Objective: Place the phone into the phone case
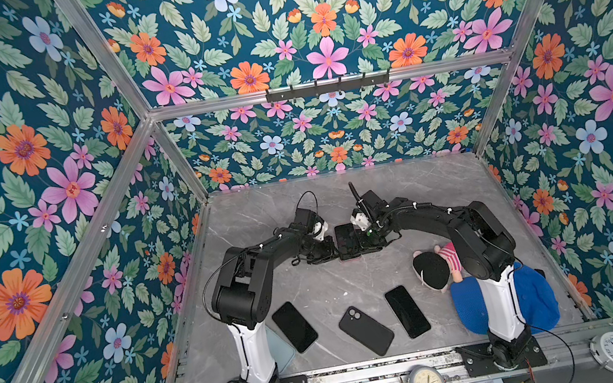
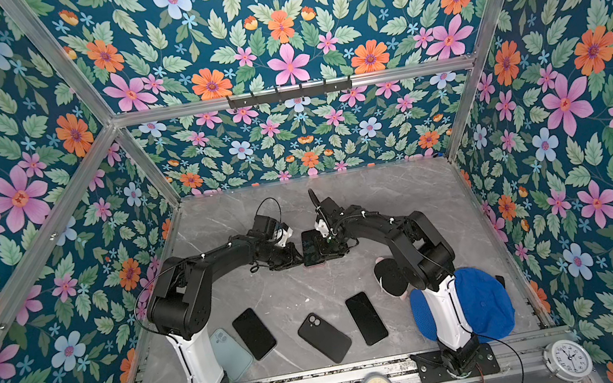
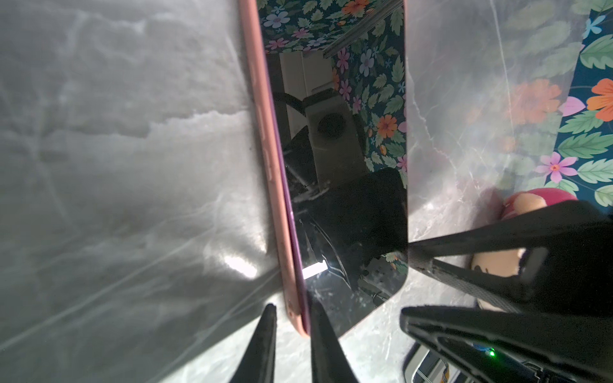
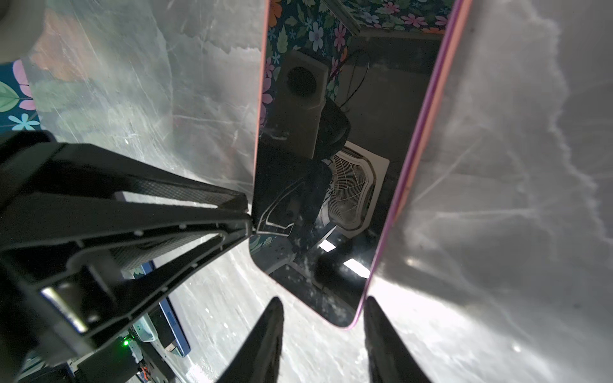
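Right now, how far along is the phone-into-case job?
Done: the phone lies inside the pink case. In hand: left end effector and right end effector stand open at its sides, gripping nothing. Left: possibly pressing down one long side, where a purple edge shows beside the rim.

The left arm (image 1: 260, 251) and right arm (image 1: 430, 214) rise from their bases, bend inward and bring their wrists close, grippers low and facing each other, the left gripper (image 3: 292, 303) with jaws a narrow gap apart, the right gripper (image 4: 322, 300) with jaws parted wider.
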`<state>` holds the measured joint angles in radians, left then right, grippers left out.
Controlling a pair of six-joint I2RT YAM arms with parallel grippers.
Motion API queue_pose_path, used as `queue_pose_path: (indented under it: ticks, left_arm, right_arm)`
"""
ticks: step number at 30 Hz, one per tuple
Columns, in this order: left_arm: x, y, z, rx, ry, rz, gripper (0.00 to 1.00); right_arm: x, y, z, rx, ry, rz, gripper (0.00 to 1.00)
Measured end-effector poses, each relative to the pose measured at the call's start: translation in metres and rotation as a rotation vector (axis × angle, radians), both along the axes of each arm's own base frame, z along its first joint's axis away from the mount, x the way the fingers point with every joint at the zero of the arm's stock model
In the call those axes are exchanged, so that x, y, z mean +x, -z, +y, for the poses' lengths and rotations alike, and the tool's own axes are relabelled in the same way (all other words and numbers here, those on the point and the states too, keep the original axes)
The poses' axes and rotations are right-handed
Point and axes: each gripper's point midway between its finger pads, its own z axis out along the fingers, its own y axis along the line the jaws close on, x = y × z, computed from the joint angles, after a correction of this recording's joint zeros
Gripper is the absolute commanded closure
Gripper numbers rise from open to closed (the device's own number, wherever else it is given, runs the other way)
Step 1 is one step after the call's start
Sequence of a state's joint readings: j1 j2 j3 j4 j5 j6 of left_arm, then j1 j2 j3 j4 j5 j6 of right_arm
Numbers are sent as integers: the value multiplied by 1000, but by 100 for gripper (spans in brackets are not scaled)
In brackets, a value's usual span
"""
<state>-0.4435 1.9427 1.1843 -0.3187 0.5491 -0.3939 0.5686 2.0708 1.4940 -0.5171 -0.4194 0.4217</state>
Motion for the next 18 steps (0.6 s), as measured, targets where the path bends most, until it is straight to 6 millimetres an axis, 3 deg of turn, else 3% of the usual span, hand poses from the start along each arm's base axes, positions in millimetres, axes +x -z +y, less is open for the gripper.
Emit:
queue_pose_path:
  ticks: [18]
  left_arm:
    - [-8, 6, -5, -53, 8, 11, 96]
  right_arm:
    - [-7, 14, 1, 4, -1, 35, 56]
